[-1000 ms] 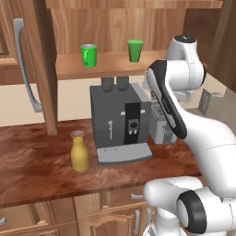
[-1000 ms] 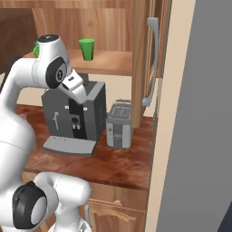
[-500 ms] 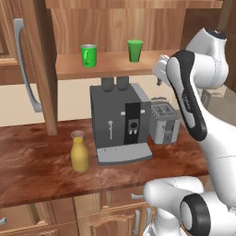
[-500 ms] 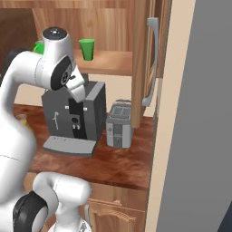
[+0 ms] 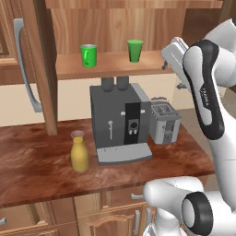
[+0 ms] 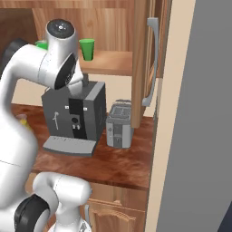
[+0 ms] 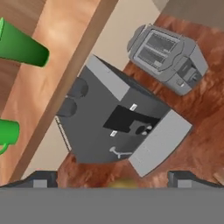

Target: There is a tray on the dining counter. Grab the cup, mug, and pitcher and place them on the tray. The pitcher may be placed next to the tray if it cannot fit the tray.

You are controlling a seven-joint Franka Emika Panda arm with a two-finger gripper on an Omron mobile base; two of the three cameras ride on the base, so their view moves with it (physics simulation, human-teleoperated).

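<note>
Cup: upright on wooden shelf, long axis vertical, mouth up, right of mug. Mug: upright on same shelf, handle toward left, well apart from cup. Pitcher: upright on worktop, neck up, just left of coffee machine. Toaster just right of machine. Gripper: raised at shelf height right of cup, jaws wide apart, empty. Cabinet upright bounding shelf on left; bare shelf between mug and cup.
</note>
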